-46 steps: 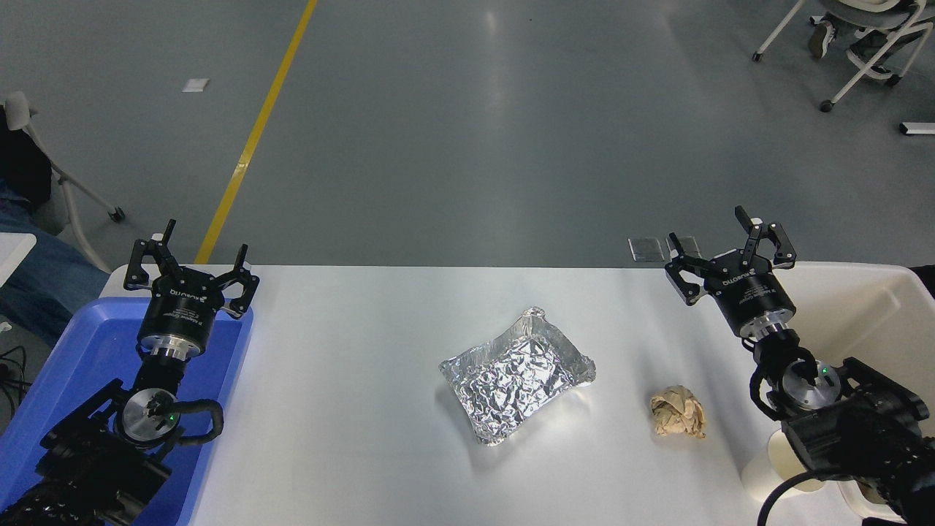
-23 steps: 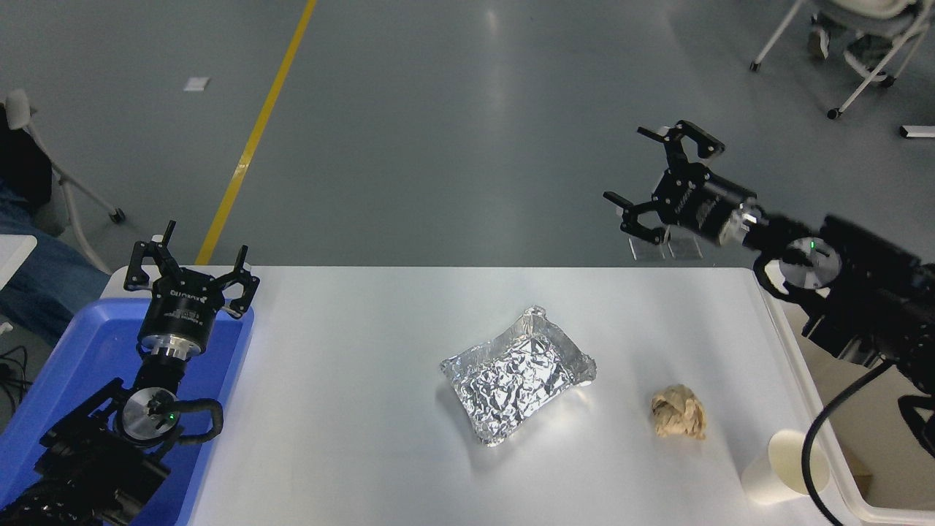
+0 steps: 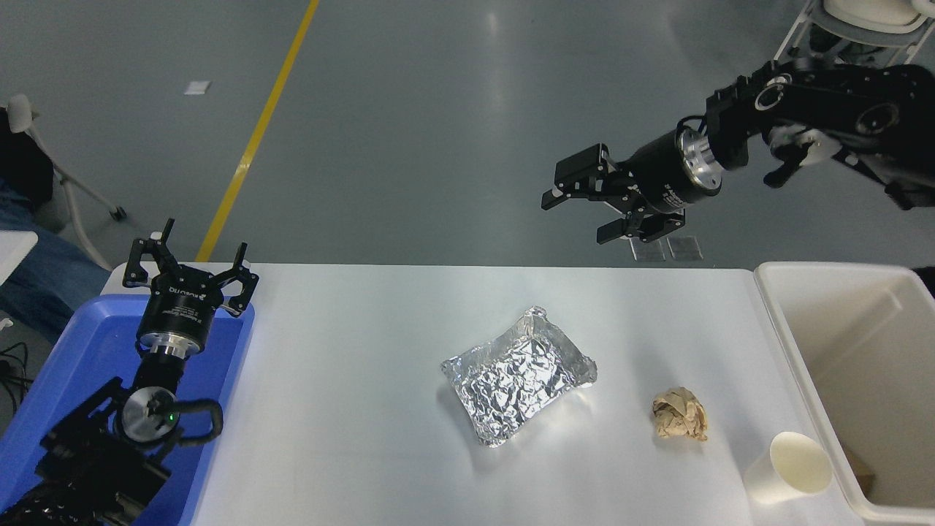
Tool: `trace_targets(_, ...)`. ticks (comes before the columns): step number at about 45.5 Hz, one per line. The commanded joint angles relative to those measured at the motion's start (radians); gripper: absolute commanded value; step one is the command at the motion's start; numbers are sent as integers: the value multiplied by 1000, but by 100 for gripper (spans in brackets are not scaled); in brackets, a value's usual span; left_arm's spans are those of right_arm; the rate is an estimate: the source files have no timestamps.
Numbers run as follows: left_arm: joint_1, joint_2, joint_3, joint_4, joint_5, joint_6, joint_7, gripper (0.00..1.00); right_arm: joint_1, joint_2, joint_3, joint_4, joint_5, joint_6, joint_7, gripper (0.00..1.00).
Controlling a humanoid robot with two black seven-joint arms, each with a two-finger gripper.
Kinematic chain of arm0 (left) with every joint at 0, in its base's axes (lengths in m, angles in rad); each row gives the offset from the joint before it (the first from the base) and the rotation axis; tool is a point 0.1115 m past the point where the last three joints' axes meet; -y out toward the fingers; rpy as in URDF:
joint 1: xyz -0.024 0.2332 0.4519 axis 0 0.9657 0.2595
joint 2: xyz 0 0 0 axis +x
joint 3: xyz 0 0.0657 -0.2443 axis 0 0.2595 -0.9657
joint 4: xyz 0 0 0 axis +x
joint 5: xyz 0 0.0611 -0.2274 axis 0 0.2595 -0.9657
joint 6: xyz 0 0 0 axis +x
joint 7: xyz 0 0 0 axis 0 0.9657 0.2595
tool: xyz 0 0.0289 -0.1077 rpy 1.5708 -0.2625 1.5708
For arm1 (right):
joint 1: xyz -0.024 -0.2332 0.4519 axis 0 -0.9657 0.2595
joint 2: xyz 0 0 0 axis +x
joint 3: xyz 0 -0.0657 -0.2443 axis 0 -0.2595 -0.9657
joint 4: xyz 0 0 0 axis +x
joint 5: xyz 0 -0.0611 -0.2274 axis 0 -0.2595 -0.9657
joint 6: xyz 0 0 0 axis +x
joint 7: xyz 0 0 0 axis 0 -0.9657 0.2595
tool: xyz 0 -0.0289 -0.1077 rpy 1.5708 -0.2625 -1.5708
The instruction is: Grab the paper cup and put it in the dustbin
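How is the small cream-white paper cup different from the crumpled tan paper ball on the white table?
The small cream-white paper cup is smooth and tapered with a rolled rim; the crumpled tan paper ball is wrinkled and has no regular shape. The cup is pale cream, the ball tan-brown. The cup stands upright with its mouth open, close beside the large cream-white plastic dustbin; the ball lies further from it. Both are paper, rest on the white table, and are untouched.

Glossy grey floor [image 3: 438, 131], yellow line [image 3: 252, 139], wheeled chair [image 3: 840, 22] far right.

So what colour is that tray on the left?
The tray is bright blue, seen best in the head view.
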Motion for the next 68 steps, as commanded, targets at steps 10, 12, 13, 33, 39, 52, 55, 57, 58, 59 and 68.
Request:
trace_targets(10,0,-1,0,0,-1,0,0,100,465,69,-351,420,174,0,1,100)
trace_targets(12,0,1,0,0,-1,0,0,100,491,70,-364,448,179,0,3,100)
trace_targets(13,0,1,0,0,-1,0,0,100,501,70,-367,456,180,0,1,100)
trace_targets(33,0,1,0,0,-1,1,-2,100,557,75,-370,483,208,0,1,100)
trace_targets(39,0,-1,0,0,-1,1,-2,100,554,73,-371,483,208,0,1,100)
trace_targets(52,0,1,0,0,-2,1,-3,100,535,1,-379,485,130,0,0,100)
trace_targets(55,0,1,0,0,-1,1,-3,100,518,-52,-408,485,56,0,0,100)
trace_targets(57,0,1,0,0,-1,1,-3,100,508,-91,-431,485,0,0,0,100)
trace_targets(58,0,1,0,0,-2,1,-3,100,499,-114,-440,485,-28,0,0,100)
trace_targets(59,0,1,0,0,-1,1,-3,100,488,-137,-446,483,-52,0,0,100)
trace_targets(68,0,1,0,0,-1,1,-3,100,339,-417,-476,477,-364,0,1,100)
